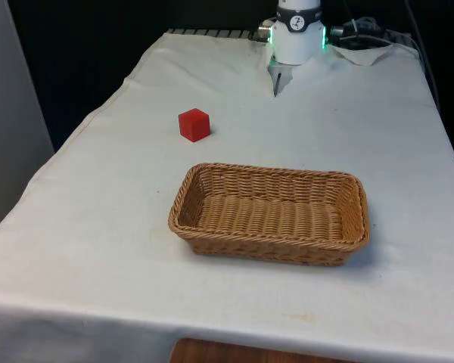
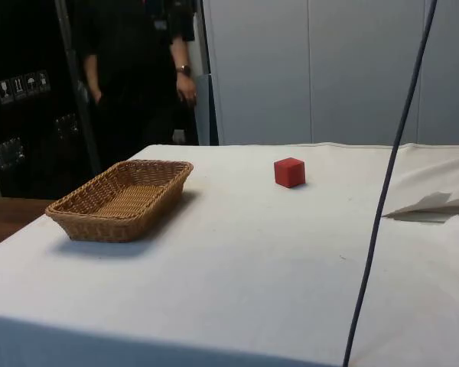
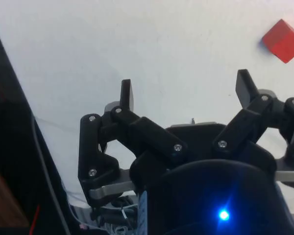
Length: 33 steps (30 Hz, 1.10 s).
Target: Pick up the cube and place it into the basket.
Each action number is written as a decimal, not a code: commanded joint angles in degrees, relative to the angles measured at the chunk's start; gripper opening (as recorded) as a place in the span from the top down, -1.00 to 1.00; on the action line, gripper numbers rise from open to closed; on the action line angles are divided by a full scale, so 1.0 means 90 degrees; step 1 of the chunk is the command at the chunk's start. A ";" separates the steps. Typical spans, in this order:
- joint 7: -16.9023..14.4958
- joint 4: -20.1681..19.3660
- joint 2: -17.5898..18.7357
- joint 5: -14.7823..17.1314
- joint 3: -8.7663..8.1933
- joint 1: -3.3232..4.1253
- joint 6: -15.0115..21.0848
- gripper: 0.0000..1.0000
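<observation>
Cube (image 1: 194,125) sat on the white cloth (image 1: 303,136), one vertical edge turned toward the front camera. No long axis, all sides equal. It was beyond the basket (image 1: 270,214), toward the front view's left, well apart from the rim. Basket's long axis ran across the front view, nothing inside it. My gripper (image 3: 186,93) was spread wide with nothing between the fingers (image 3: 127,94), which touched nothing, above bare cloth. In the wrist view the cube (image 3: 284,40) lay off to one side, outside my span. A person (image 2: 138,69) stood behind the table in the side view.
</observation>
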 commanded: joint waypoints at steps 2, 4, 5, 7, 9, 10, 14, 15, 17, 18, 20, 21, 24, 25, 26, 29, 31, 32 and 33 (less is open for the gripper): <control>-0.0006 -0.0236 -0.0076 -0.0095 -0.0013 -0.0006 0.0261 -1.00; -0.0013 -0.0280 -0.0089 -0.0115 -0.0019 -0.0006 0.0306 -1.00; -0.0032 -0.0407 -0.0134 -0.0159 -0.0045 -0.0019 0.0401 -1.00; -0.0064 -0.0535 -0.0191 -0.0197 -0.0070 -0.0019 0.0497 -1.00; -0.0108 -0.0675 -0.0248 -0.0223 -0.0115 -0.0025 0.0592 -1.00; -0.0108 -0.0611 -0.0197 -0.0178 -0.0115 -0.0013 0.0490 -1.00; -0.0248 -0.0987 -0.0376 -0.0261 -0.0229 -0.0045 0.0828 -1.00; -0.0274 -0.1038 -0.0395 -0.0261 -0.0255 -0.0045 0.0859 -1.00; -0.0357 -0.1146 -0.0427 -0.0261 -0.0318 -0.0057 0.0949 -1.00; -0.0318 -0.1050 -0.0376 -0.0216 -0.0299 -0.0032 0.0828 -1.00; -0.0471 -0.1292 -0.0471 -0.0261 -0.0414 -0.0064 0.1050 -1.00; -0.0509 -0.1337 -0.0484 -0.0261 -0.0446 -0.0064 0.1082 -1.00; -0.0618 -0.1471 -0.0528 -0.0267 -0.0541 -0.0076 0.1184 -1.00; -0.0598 -0.1375 -0.0458 -0.0216 -0.0528 -0.0051 0.1070 -1.00; -0.0688 -0.1566 -0.0560 -0.0267 -0.0605 -0.0076 0.1248 -1.00; -0.0815 -0.1706 -0.0598 -0.0274 -0.0719 -0.0089 0.1343 -1.00; -0.0885 -0.1789 -0.0624 -0.0274 -0.0789 -0.0083 0.1401 -1.00; -0.0955 -0.1872 -0.0649 -0.0280 -0.0859 -0.0089 0.1458 -1.00; -0.0955 -0.1872 -0.0649 -0.0280 -0.0859 -0.0089 0.1458 -1.00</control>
